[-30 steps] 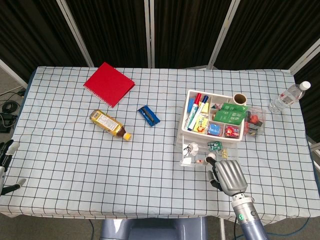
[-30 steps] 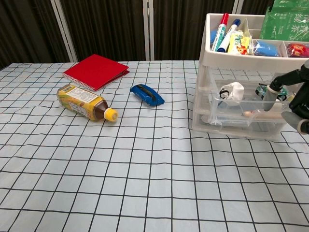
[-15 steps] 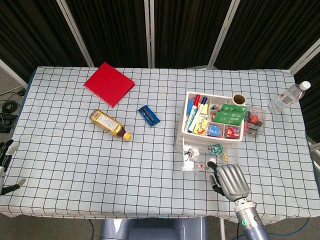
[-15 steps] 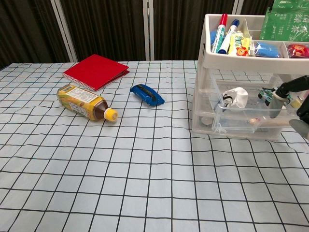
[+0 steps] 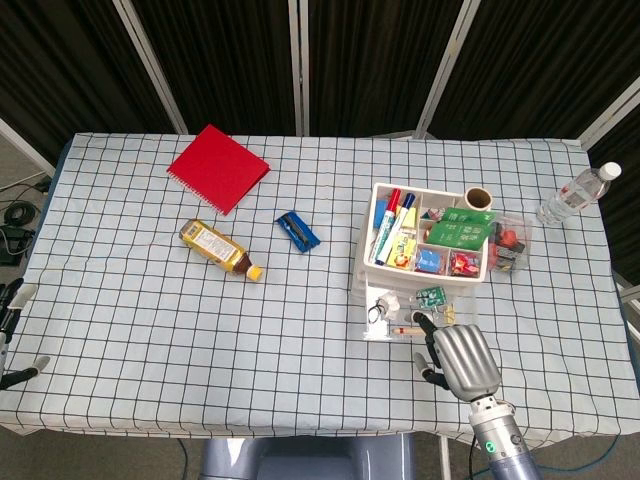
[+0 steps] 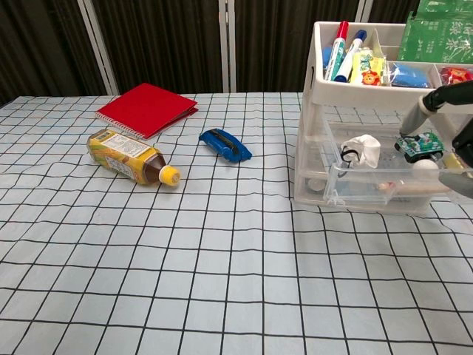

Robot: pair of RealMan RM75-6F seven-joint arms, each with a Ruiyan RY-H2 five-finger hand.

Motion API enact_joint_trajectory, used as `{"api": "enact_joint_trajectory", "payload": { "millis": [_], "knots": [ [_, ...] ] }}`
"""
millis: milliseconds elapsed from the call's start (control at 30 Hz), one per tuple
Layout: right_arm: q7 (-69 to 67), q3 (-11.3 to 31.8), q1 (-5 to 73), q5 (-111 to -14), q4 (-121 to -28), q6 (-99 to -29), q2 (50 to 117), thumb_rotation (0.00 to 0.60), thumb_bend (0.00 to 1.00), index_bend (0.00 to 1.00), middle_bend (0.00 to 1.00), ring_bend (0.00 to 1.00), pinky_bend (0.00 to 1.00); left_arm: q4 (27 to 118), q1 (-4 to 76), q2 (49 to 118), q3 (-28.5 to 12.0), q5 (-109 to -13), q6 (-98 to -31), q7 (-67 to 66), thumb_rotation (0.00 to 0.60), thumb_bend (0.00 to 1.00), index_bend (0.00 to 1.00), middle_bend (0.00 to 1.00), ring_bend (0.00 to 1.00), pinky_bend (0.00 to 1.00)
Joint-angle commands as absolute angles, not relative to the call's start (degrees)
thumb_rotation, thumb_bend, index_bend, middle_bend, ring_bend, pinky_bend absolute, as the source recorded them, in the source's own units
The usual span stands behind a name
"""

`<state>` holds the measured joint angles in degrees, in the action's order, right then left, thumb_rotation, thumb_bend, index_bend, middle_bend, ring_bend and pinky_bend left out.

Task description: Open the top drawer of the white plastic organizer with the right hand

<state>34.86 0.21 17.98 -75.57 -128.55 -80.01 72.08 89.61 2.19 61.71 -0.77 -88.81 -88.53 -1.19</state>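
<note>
The white plastic organizer (image 5: pixel 368 262) (image 6: pixel 318 92) stands on the right of the table, its open top tray full of markers and packets. Its top drawer (image 5: pixel 385 325) (image 6: pixel 373 181), clear-fronted, stands pulled out toward me with small items inside. My right hand (image 5: pixel 462 358) (image 6: pixel 452 137) is at the drawer's front right corner. One finger (image 6: pixel 425 107) reaches over the front wall into the drawer and the thumb stands clear in front of it. Only fingertips of my left hand (image 5: pixel 12 335) show at the table's far left edge, spread apart and holding nothing.
A yellow-labelled tea bottle (image 5: pixel 221 249) (image 6: pixel 131 157) lies left of centre. A red notebook (image 5: pixel 217 167) (image 6: pixel 146 109) lies behind it, and a small blue packet (image 5: pixel 297 230) (image 6: pixel 225 145) sits between bottle and organizer. A water bottle (image 5: pixel 578 195) stands at the far right.
The top drawer has slid further out toward me with my right hand on it. The finger in the drawer has lifted higher. The left hand has stayed put.
</note>
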Motion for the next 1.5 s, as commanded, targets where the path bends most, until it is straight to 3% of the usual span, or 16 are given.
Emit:
{"api": "enact_joint_trajectory", "payload": {
  "millis": [33,167,333,567,767,1100,1500],
  "knots": [
    [35.0,0.9,17.8,-76.4,-130.2,-80.6,71.0,0.600,0.29,0.31,0.80,0.80,0.69,89.6,2.1,61.7,-0.8,-88.8,-88.7,-1.0,0.600,0.00,0.00,0.00,0.00,0.00],
    [35.1,3.4,18.8,-78.9,-133.1,-80.8,69.2,0.600,0.24,0.31,0.78,0.79,0.68,89.6,2.0,61.5,-0.9,-88.9,-89.0,-0.7,0.600,0.00,0.00,0.00,0.00,0.00],
    [31.5,8.2,23.1,-77.0,-133.7,-75.6,64.6,0.600,0.22,0.30,0.80,0.79,0.68,89.8,1.9,61.4,-0.9,-88.9,-89.3,-0.6,0.600,0.00,0.00,0.00,0.00,0.00],
    [35.6,11.5,27.7,-70.2,-132.6,-71.6,62.6,0.600,0.21,0.38,0.98,0.96,0.73,89.8,1.9,61.4,-1.0,-88.8,-89.3,-0.6,0.600,0.00,0.00,0.00,0.00,0.00],
    [45.2,12.2,32.7,-61.5,-130.8,-70.3,65.8,0.600,0.21,0.44,1.00,1.00,0.81,89.8,1.9,61.3,-1.2,-88.7,-89.4,-0.4,0.600,0.00,0.00,0.00,0.00,0.00],
    [53.2,11.5,37.0,-55.5,-127.2,-73.0,71.8,0.600,0.22,0.46,1.00,1.00,0.83,89.6,1.9,61.2,-1.2,-88.5,-89.2,0.1,0.600,0.00,0.00,0.00,0.00,0.00],
    [57.7,11.0,40.0,-47.7,-127.2,-74.2,70.5,0.600,0.22,0.46,1.00,1.00,0.83,89.5,2.1,61.4,-1.2,-88.3,-88.7,-0.4,0.600,0.00,0.00,0.00,0.00,0.00]
  ]
}}
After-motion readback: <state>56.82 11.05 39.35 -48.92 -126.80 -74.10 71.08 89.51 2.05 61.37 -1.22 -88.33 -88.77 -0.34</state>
